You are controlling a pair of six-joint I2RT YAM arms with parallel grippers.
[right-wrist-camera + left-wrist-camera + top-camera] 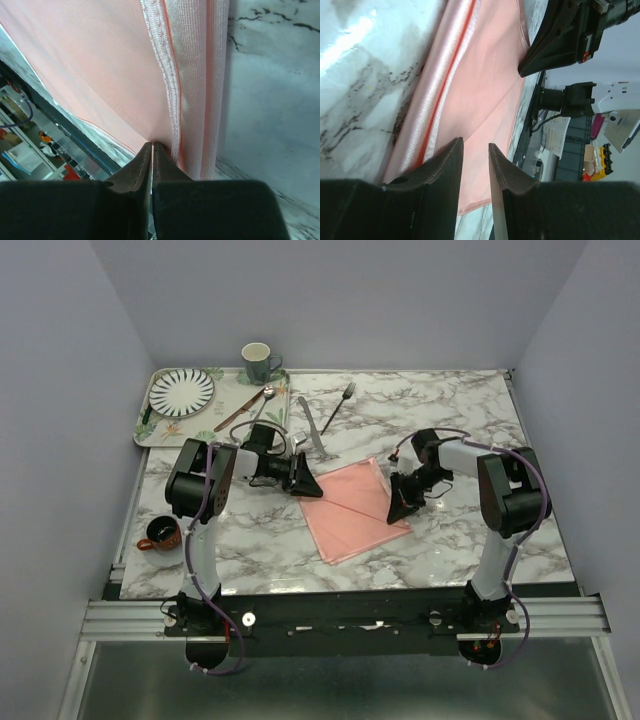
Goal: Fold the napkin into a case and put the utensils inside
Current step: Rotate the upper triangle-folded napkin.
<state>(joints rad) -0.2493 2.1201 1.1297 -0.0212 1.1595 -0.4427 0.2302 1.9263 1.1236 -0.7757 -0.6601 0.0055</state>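
The salmon-pink napkin (352, 506) lies partly folded on the marble table, with layered edges showing. My left gripper (306, 481) is at its far-left edge, its jaws a little apart over the cloth (480, 75) and holding nothing (475, 149). My right gripper (402, 506) is at the napkin's right edge. Its jaws are closed on a fold of the cloth (100, 65) at their tips (152, 145). The silver fork (338, 406) and the knife (310, 426) lie on the table behind the napkin. No finished case shows.
A patterned tray (160, 430) at the back left holds a striped plate (182, 390), a spoon (264, 400) and a brown-handled utensil (238, 413). A mug (258, 362) stands at the tray's far corner. A small brown cup (160, 533) sits near the left front.
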